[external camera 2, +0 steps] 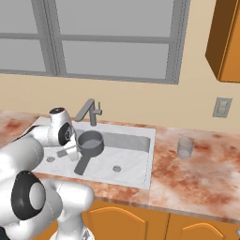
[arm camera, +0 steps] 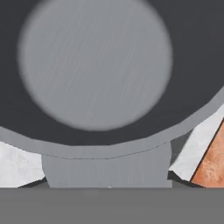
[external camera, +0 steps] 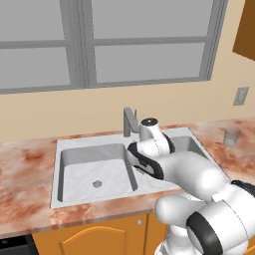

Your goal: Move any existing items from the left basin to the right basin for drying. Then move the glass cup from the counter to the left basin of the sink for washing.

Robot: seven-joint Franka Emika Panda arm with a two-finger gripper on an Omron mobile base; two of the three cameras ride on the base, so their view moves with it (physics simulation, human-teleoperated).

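The pot point(external camera 2: 90, 142) hangs from the pincer point(external camera 2: 72, 152), clamped partway closed at the handle, over the right basin point(external camera 2: 133, 154) left of frame centre, handle pointing lower left.

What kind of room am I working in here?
A rendered home kitchen, by the look of it: a double sink with a faucet set in a marbled stone counter, orange wooden cabinets below, and a window behind.

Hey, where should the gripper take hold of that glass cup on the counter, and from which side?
Grip across its wall near the rim, coming straight down from above. The glass cup stands upright on the counter, straight-sided, with no handle.
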